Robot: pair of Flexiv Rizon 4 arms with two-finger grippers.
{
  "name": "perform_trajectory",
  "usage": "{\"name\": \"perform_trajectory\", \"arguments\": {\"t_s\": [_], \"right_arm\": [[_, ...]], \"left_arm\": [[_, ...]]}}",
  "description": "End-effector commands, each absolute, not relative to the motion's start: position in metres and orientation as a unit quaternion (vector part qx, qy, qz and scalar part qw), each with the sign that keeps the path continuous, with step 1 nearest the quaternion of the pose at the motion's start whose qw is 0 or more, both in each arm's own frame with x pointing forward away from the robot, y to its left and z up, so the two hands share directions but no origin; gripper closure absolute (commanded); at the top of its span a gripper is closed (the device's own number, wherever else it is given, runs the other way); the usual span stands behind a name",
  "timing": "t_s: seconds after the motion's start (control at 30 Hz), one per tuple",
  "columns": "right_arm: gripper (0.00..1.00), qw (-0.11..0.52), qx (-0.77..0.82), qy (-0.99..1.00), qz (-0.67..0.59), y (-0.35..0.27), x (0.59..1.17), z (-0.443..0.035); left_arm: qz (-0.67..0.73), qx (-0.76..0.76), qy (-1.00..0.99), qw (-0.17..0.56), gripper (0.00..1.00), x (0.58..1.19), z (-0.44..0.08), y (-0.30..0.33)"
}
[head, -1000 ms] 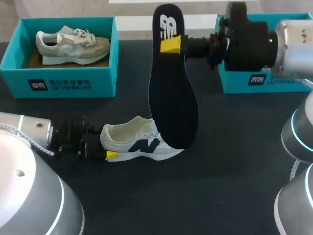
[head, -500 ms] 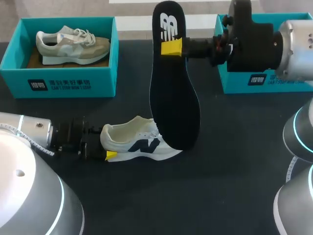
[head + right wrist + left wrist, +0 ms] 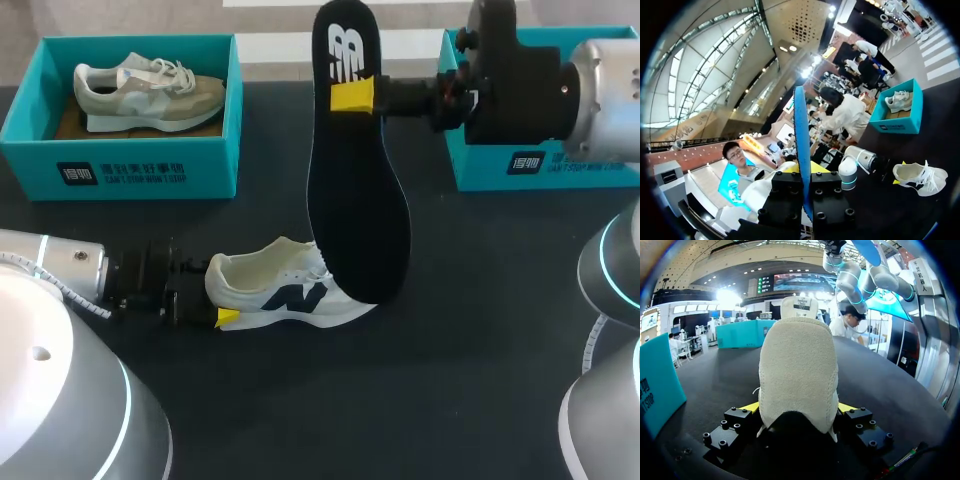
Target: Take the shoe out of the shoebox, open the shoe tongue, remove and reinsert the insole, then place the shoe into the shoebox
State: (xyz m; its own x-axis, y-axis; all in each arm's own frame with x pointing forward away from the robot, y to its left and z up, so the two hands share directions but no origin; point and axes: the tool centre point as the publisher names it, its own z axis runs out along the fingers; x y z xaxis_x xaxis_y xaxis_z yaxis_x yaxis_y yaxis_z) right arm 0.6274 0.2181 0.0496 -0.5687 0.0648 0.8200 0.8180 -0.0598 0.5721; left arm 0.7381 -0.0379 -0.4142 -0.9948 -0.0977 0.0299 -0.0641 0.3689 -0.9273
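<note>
Toward ten o'clock on the dark surface (image 3: 480, 330), the left shoebox (image 3: 120, 160) stands open, with a grey-beige shoe (image 3: 150, 92) upright in it, toe toward three o'clock. At eight o'clock the left arm (image 3: 60, 265) comes in low. Its jaws are clamped on the heel of the white shoe (image 3: 290, 295), which stands on its sole near the middle with its toe toward three o'clock. The head view shows only one yellow tip of these jaws; the heel hides the other. The left wrist view shows both tips pressed to either side of the heel (image 3: 797, 365), which blocks any sight into the shoe.

Just right of centre, the black insole (image 3: 355, 200) hangs nearly upright, its logo end toward twelve o'clock. Its lower end covers the white shoe's forefoot, and whether the two touch cannot be told. The right jaws grip the insole near its upper end from the three o'clock side. In the right wrist view the insole (image 3: 801, 150) appears edge-on as a blue strip between the closed jaws, with the white shoe (image 3: 920, 177) lying well ahead on the surface.

At two o'clock the right arm (image 3: 520, 85) largely hides the right shoebox (image 3: 540, 165), and its contents cannot be seen.
</note>
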Motion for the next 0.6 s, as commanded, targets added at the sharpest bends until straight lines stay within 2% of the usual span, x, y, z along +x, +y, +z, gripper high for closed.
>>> {"name": "perform_trajectory", "arguments": {"t_s": [0.03, 0.1, 0.13, 0.17, 0.23, 0.6], "right_arm": [[1.0, 0.296, -0.359, -0.618, -0.634, 0.224, 0.629, 0.05], [1.0, 0.296, -0.359, -0.618, -0.634, 0.224, 0.629, 0.05], [1.0, 0.296, -0.359, -0.618, -0.634, 0.224, 0.629, 0.05], [1.0, 0.296, -0.359, -0.618, -0.634, 0.224, 0.629, 0.05], [1.0, 0.296, -0.359, -0.618, -0.634, 0.224, 0.629, 0.05], [1.0, 0.296, -0.359, -0.618, -0.634, 0.224, 0.629, 0.05]], "left_arm": [[-0.56, -0.049, 0.827, 0.015, 1.0, 0.736, -0.42, -0.041], [-0.563, -0.046, 0.825, 0.012, 1.0, 0.735, -0.419, -0.038], [-0.559, -0.042, 0.828, 0.005, 0.92, 0.734, -0.417, -0.037], [-0.555, -0.051, 0.83, 0.004, 0.53, 0.733, -0.416, -0.035], [-0.554, -0.052, 0.831, 0.003, 0.0, 0.732, -0.413, -0.033], [-0.518, -0.071, 0.852, -0.006, 0.0, 0.727, -0.398, -0.025]]}}
